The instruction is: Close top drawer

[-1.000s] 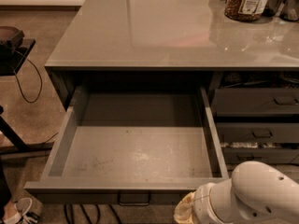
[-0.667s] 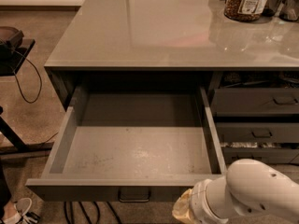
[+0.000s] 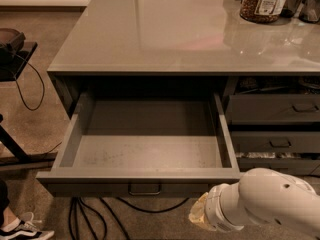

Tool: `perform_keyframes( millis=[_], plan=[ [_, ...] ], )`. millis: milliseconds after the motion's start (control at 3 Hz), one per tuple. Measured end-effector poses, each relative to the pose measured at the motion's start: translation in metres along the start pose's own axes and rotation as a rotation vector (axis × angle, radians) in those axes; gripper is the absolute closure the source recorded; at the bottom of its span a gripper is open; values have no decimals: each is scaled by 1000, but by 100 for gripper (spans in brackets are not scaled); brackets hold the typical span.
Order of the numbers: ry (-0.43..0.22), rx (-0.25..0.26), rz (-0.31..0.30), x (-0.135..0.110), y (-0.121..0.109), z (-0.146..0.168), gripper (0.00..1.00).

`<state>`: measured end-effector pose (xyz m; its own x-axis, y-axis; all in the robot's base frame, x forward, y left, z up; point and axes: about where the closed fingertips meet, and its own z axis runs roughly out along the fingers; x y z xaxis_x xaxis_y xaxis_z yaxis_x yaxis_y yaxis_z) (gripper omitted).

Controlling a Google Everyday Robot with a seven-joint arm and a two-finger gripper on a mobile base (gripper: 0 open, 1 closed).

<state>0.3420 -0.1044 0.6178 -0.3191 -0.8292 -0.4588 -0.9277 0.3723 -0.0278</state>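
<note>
The top drawer (image 3: 145,151) is a wide, deep grey metal drawer under the grey countertop (image 3: 165,34). It stands pulled out, and its scuffed floor is bare. A small metal loop handle (image 3: 144,189) sits at the centre of its flat front. My white arm (image 3: 265,204) reaches in from the lower right. My gripper (image 3: 199,213) shows only as a tan end just below and in front of the right end of the drawer front, close to it.
Narrower grey drawers (image 3: 275,109) with small handles stack to the right of the top drawer. A jar of snacks (image 3: 262,1) stands on the far right of the countertop. Black cables (image 3: 90,214) lie on the floor below, with a black stand (image 3: 12,59) and a shoe (image 3: 22,229) at the left.
The drawer front has slid back toward the cabinet, so the drawer is less far out. My arm's tan end has moved slightly forward with it.
</note>
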Motion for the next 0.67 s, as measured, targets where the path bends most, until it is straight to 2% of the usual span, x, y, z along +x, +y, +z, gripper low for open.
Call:
perform_keyframes(
  millis=[333, 667],
  plan=[
    [31, 72, -13, -1, -8, 3, 100],
    [60, 250, -150, -17, -25, -10, 100]
  ],
)
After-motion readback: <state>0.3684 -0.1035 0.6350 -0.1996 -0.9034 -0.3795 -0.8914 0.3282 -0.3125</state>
